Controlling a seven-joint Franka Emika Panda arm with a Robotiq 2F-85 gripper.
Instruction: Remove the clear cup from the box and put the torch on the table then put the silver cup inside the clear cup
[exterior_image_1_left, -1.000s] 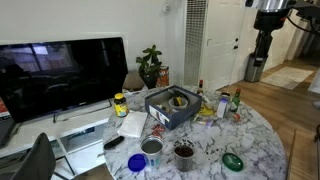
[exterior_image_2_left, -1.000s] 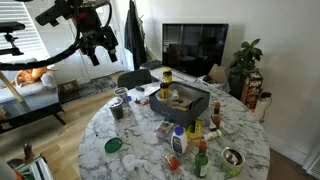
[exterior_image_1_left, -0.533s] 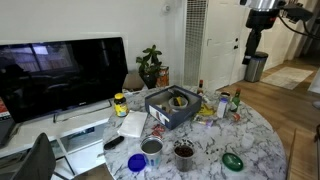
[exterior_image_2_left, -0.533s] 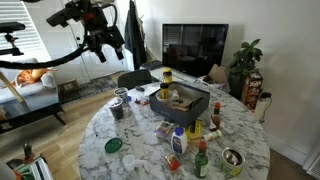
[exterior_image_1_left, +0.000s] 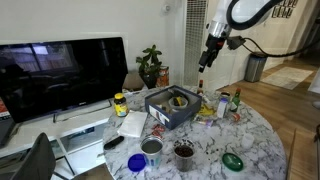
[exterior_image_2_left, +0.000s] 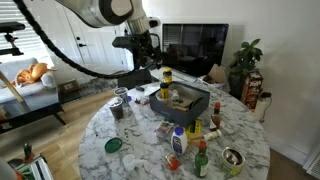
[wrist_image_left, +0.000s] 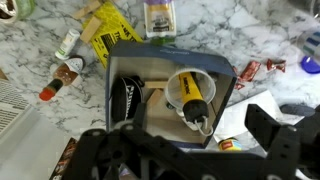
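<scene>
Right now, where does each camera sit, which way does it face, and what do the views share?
Exterior view: beside the round marble table, television at left; the arm reaches in from upper right, gripper above the dark grey-blue square box.
Exterior view: across the table, facing the television; the arm enters from upper left, with the gripper.
Wrist view: on the arm, looking down into the box; the open gripper fills the bottom edge.
Shared: all show the box.
</scene>
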